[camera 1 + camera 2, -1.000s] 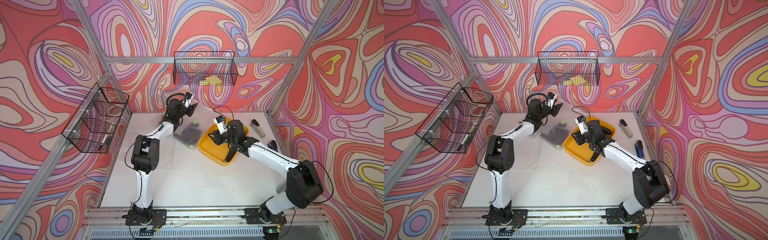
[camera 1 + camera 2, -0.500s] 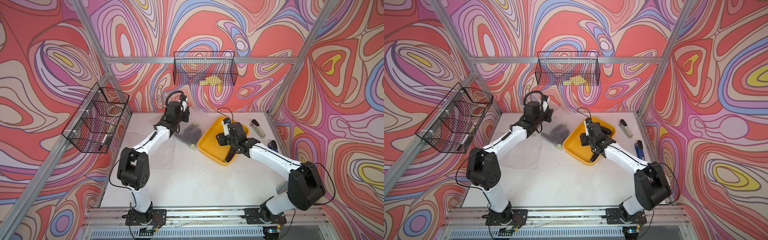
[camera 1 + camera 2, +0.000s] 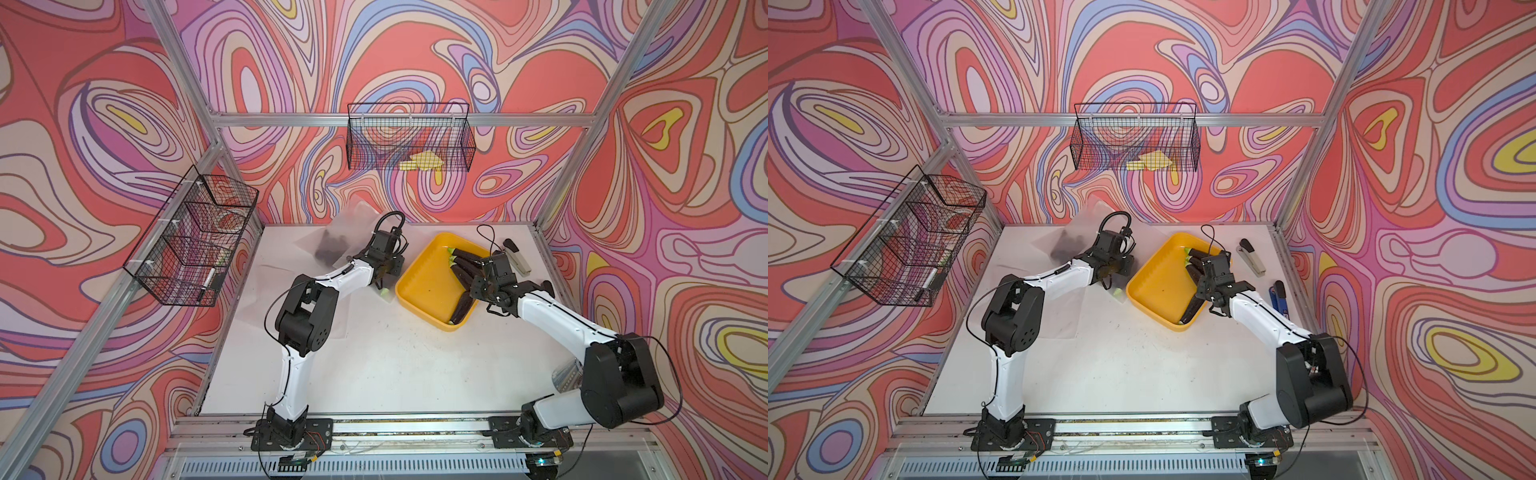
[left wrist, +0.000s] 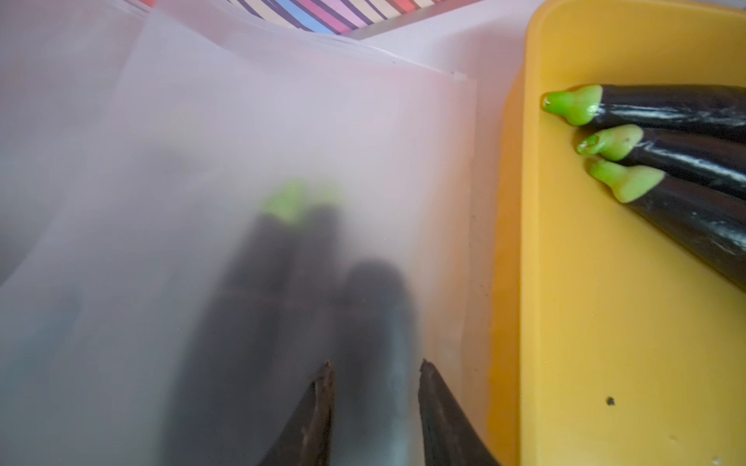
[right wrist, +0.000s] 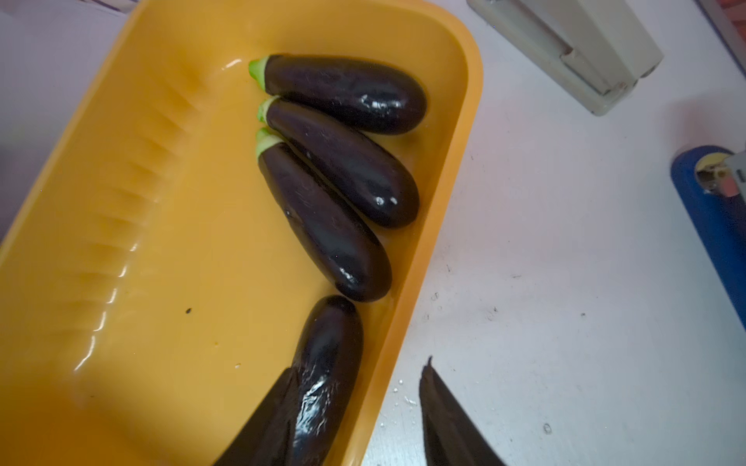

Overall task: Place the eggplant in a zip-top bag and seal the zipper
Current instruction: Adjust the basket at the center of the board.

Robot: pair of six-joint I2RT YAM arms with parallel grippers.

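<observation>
- The bag [image 3: 345, 235] stands crumpled at 11 o'clock from the table's [image 3: 395, 365] middle. Bagged eggplants [image 4: 262, 282] show blurred through its frosted side.
- The left claw [image 4: 375, 383] is at the bag, fingers apart with plastic between them. I cannot tell whether it pinches.
- The tray [image 5: 181, 242] sits at 1 o'clock, with four loose eggplants [image 5: 343, 161] in it.
- The right claw [image 5: 359, 367] is released and straddles the tray's rim. One finger is just beside the nearest eggplant [image 5: 327, 355], the other outside over the table.

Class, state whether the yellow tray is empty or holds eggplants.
Not empty: four eggplants lie along one side of the yellow tray; the rest is bare.
</observation>
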